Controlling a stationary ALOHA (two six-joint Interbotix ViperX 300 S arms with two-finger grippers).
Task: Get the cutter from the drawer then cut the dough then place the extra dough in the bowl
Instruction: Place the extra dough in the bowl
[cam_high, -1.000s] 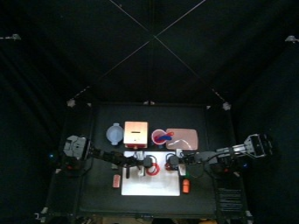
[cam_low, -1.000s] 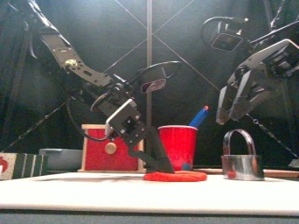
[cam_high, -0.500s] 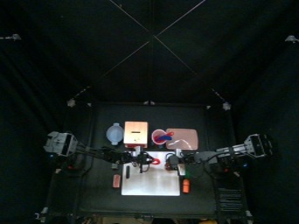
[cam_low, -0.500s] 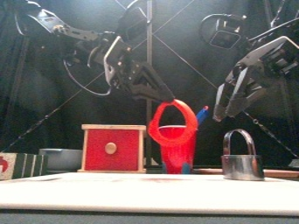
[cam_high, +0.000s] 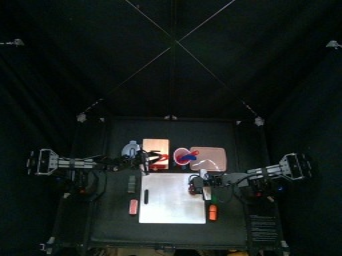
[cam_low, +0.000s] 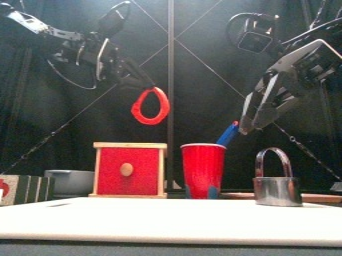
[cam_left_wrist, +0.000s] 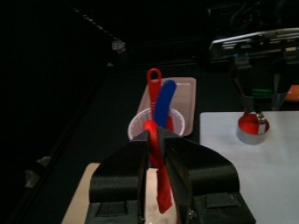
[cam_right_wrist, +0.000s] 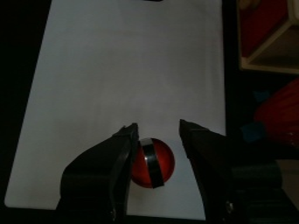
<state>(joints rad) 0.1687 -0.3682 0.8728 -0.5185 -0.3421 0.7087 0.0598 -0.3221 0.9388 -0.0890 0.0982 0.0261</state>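
In the front view the left hand (cam_low: 134, 82) hangs high over the counter, pinched on the top of a red dough ring (cam_low: 148, 121) that dangles in the air above the wooden box (cam_low: 130, 170) with its red drawer front. A blue-grey bowl (cam_low: 67, 181) sits just left of the box and a red cup (cam_low: 203, 172) with a blue knife (cam_low: 229, 133) just right of it. The metal cutter (cam_low: 274, 185) stands on the white board (cam_low: 160, 212), and the right hand (cam_low: 251, 120) hovers above it, clear of its handle. From the top, the ring hangs over the box, behind the board, with the pink tray (cam_high: 217, 160) to the right. The left wrist view shows that hand's jaws closed tight on the dough strip. The right wrist view shows the other hand's jaws spread wide, gripping nothing, with a red dough disc (cam_right_wrist: 152, 166) on the board between them.
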